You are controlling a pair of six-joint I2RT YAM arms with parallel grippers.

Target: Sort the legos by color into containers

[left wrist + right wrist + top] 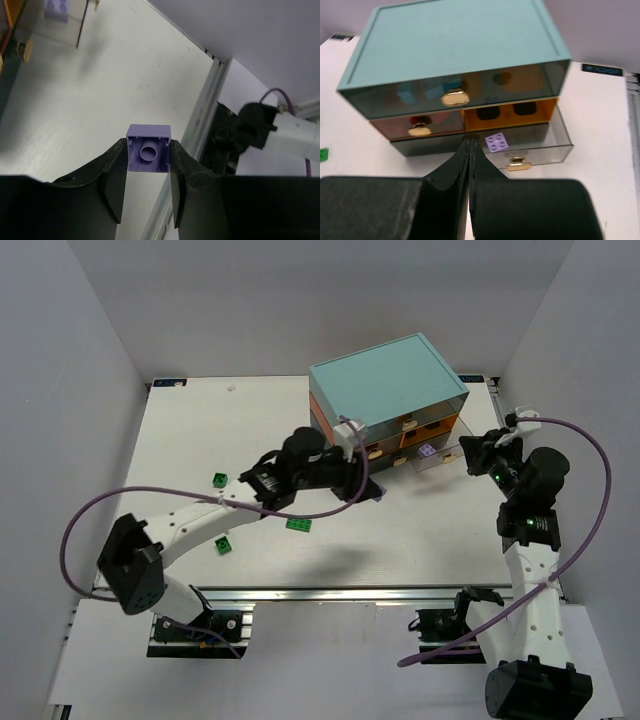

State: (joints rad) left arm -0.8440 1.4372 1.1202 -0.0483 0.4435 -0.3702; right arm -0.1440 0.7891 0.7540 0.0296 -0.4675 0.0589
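Note:
My left gripper (148, 152) is shut on a lilac brick (148, 155), held above the table with its hollow underside toward the camera. In the top view this gripper (368, 490) hangs just in front of the chest (390, 390). The chest's middle right drawer (540, 150) is pulled out and holds one lilac brick (497, 142), which also shows from above (427, 451). My right gripper (470, 146) is shut and empty, right in front of that open drawer (455, 455). Three green bricks (219, 479) (298, 525) (226, 546) lie on the table to the left.
The chest's top and middle left drawers are closed; a red brick (419, 120) shows through the middle left one and teal shapes (407, 95) through the top one. White walls surround the table. The table's metal front rail (380, 592) runs along the near edge.

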